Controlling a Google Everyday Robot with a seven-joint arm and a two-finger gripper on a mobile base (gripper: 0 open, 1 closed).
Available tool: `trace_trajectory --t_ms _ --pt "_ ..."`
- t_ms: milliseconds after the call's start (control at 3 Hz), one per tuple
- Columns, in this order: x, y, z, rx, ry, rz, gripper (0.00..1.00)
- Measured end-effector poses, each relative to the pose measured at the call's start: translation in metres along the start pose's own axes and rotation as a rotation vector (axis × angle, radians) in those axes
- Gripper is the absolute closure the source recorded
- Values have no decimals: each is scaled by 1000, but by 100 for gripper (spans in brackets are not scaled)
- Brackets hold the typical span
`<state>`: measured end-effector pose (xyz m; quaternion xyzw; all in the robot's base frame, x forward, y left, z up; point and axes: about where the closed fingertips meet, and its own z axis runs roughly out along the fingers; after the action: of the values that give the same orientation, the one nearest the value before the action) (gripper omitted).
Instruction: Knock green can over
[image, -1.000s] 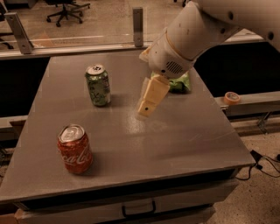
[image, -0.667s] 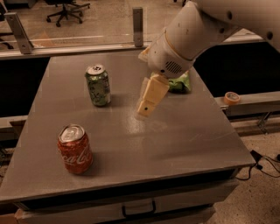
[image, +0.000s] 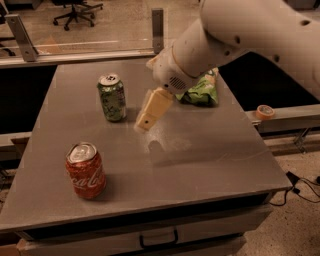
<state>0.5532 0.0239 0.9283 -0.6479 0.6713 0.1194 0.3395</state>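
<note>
Now nearer the upright green can, hand just beside it, grip state unclear.

Green can upright
Mottled green, silver top with pull tab; stands just beside the gripper, not touching.

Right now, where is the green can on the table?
In the camera view the green can stands upright on the table's far left part, behind the red Coca-Cola can, with the gripper just to its right, not touching it.
</note>
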Motion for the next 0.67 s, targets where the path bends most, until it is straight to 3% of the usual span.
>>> trace_trajectory --t_ms 667 --pt "-21 -44 67 47 -156 24 0"
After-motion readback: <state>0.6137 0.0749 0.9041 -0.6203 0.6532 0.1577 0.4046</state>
